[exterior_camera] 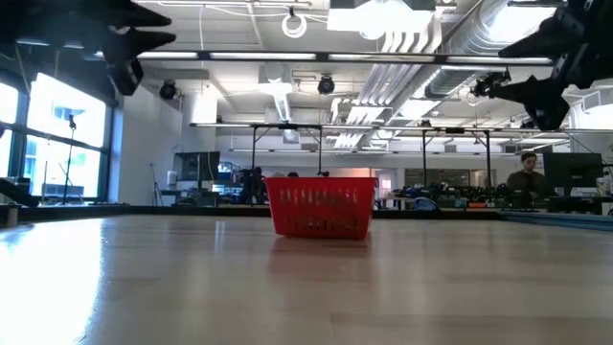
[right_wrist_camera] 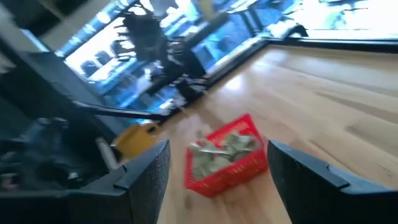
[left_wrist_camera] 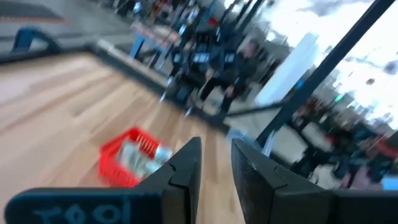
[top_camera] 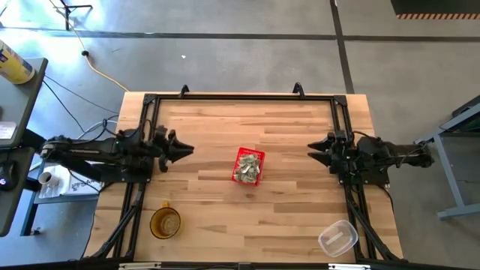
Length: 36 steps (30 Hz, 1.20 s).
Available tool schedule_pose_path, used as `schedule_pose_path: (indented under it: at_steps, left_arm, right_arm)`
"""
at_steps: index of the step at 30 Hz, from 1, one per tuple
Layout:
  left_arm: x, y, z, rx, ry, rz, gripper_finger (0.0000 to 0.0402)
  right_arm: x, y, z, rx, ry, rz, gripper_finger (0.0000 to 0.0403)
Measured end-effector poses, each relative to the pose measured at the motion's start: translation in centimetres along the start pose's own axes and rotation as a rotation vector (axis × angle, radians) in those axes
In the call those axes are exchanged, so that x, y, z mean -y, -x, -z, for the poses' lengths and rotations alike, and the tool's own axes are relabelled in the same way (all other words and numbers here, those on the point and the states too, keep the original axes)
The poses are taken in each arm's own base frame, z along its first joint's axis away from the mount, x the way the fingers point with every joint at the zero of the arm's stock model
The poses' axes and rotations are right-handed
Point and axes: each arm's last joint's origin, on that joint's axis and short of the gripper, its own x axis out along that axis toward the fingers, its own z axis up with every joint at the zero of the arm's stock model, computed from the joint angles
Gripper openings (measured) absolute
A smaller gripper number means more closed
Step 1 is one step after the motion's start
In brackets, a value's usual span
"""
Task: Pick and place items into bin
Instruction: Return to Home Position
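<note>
The red perforated bin [top_camera: 248,166] stands on its base in the middle of the wooden table, and several pale green-and-white items [right_wrist_camera: 225,149] lie piled inside it. My left gripper [top_camera: 184,150] hovers level at the table's left side, pointing toward the bin. Its fingers [left_wrist_camera: 186,163] stand a narrow gap apart with nothing between them. My right gripper [top_camera: 315,152] hovers at the right side, also facing the bin. Its fingers [right_wrist_camera: 149,168] are wide apart and hold nothing. In the low view both arms hang high above the bin [exterior_camera: 321,206].
An amber round cup [top_camera: 165,223] stands near the front left of the table. A clear plastic container [top_camera: 337,238] sits at the front right corner. A black frame [top_camera: 240,96] runs along the table's far and side edges. A person [exterior_camera: 527,172] sits in the room beyond.
</note>
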Motion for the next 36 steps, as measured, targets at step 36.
schedule_pose_path:
  at_steps: [36]
  left_arm:
    - [-1.7,2.1,4.2,0.221,0.021,0.058,0.0124]
  right_arm:
    - [-2.7,0.8,-2.7,0.235,0.229,-0.393,0.0259]
